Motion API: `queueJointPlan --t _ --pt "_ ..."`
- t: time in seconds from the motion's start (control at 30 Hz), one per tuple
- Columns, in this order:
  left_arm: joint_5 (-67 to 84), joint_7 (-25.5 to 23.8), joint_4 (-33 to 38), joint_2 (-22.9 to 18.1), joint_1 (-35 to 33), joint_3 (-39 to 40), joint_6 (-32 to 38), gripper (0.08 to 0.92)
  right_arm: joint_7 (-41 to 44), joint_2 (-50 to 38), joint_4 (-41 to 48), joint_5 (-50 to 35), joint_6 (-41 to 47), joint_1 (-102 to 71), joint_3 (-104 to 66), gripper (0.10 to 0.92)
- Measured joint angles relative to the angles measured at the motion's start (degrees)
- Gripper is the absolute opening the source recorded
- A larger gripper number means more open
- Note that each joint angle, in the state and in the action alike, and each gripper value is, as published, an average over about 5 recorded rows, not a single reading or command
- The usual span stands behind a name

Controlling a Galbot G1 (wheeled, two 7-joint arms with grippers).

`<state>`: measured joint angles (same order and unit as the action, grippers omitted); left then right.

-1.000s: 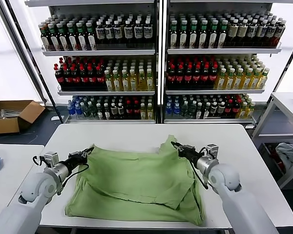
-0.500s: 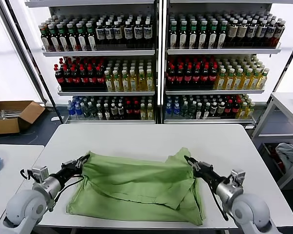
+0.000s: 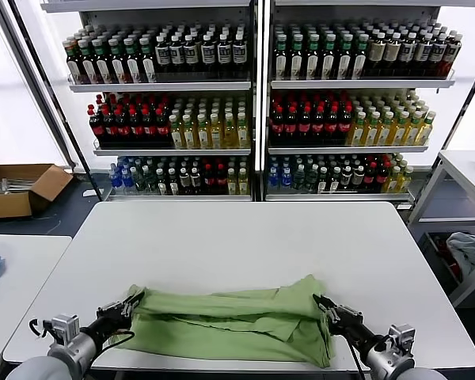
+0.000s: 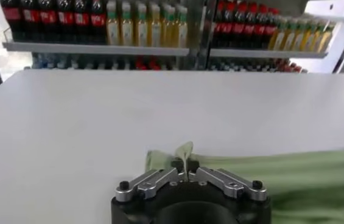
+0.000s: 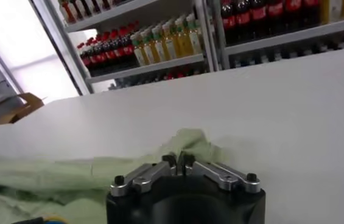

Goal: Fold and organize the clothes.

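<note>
The light green shirt [image 3: 229, 326] lies folded on the white counter [image 3: 237, 237], low in the frame near the front edge. It is soft and wrinkly, a long flat band running left to right. The left gripper [image 3: 131, 301] pinches its left corner. The right gripper [image 3: 321, 303] is letting go of its right corner. Shelves of bottles [image 3: 257, 103] stand behind.

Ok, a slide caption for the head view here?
The left end effector pinches one corner and the right releases another corner of the green shirt, folded near the white table's front edge.
</note>
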<state>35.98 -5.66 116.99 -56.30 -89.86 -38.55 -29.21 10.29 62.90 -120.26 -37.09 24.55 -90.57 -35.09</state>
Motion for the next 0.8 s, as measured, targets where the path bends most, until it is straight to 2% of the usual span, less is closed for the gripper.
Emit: queueJointPlan --t 0.57,0.67,0.8 --pt "-4.96 4.7 5.55 -5.65 -5.18 -5.42 -2.07 0.597 3.15 -1.95 1.11 -0.6 -6.09 -2.11 -6.18 0.744" --pt "-5.27 6.26 5.79 -6.94 -5.11 -4.81 -2.37 0.683 3.73 -1.89 1.29 -0.4 -7.42 -3.01 -7.29 0.804" --pt "-5.94 8.4 5.47 -8.85 -4.8 -3.24 -2.51 0.784 4.2 -1.87 1.44 -0.38 -8.78 -4.14 -8.55 0.821"
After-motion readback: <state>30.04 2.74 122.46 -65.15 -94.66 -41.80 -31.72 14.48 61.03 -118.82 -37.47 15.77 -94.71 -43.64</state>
